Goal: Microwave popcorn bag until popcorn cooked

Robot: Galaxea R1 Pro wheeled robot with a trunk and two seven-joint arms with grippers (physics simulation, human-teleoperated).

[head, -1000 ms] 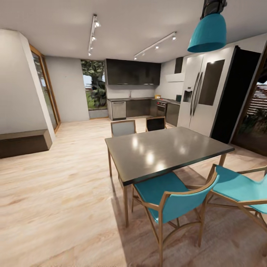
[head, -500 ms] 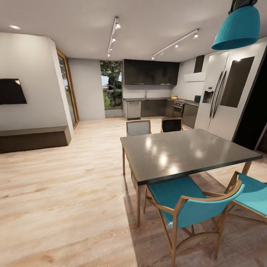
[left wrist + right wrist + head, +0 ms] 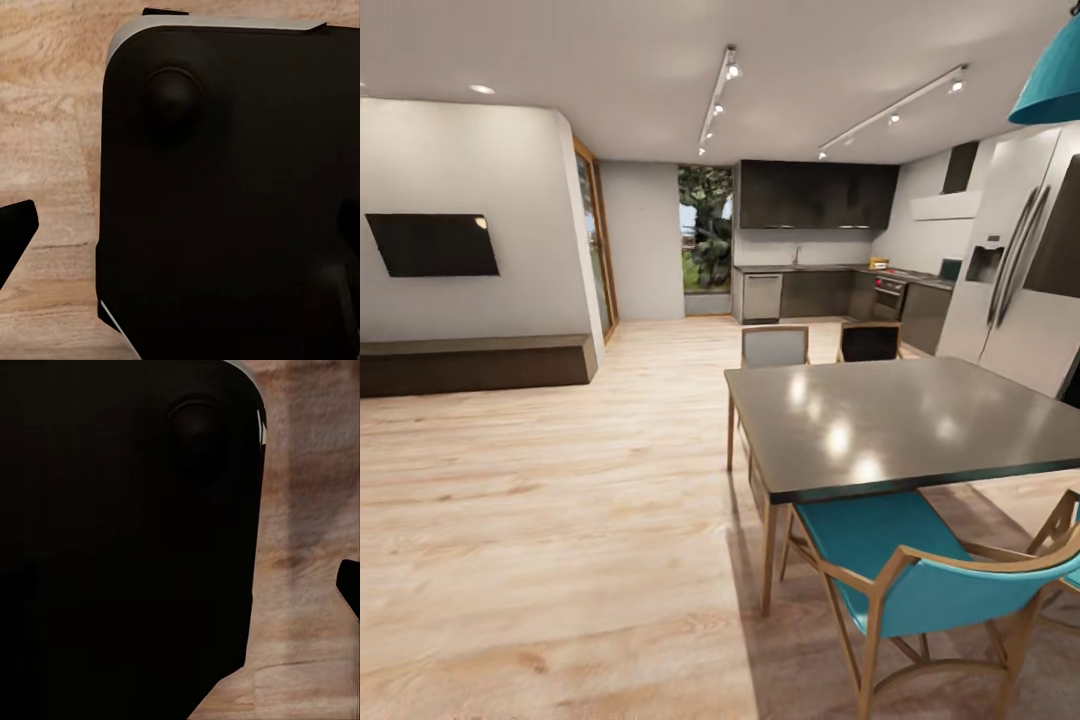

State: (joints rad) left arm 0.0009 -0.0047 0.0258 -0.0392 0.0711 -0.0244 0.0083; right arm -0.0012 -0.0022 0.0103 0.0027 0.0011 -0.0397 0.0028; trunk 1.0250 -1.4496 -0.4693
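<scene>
The kitchen lies at the far end of the room in the head view. Its grey countertop (image 3: 815, 268) runs over dark cabinet fronts. A small yellow item (image 3: 877, 263) sits on it, too far off to identify. The popcorn bag, popcorn and microwave cannot be made out at this distance. In the left wrist view, my left gripper (image 3: 180, 225) hangs over my dark base and the wood floor, with one black fingertip (image 3: 15, 229) at the frame's edge. My right gripper (image 3: 180, 585) hangs likewise, one fingertip (image 3: 349, 585) at the far edge. Both have their fingers wide apart and hold nothing.
A dark dining table (image 3: 900, 425) with teal chairs (image 3: 920, 580) and two more chairs stands close at my right. A steel fridge (image 3: 1020, 290) is at the right. A low dark bench (image 3: 470, 362) and wall screen (image 3: 432, 244) are at the left. Wood floor (image 3: 610, 450) leads to the kitchen.
The whole head picture has slid to the right, so the camera has turned left. The wall screen and bench have come further into view. Nothing in the room has moved.
</scene>
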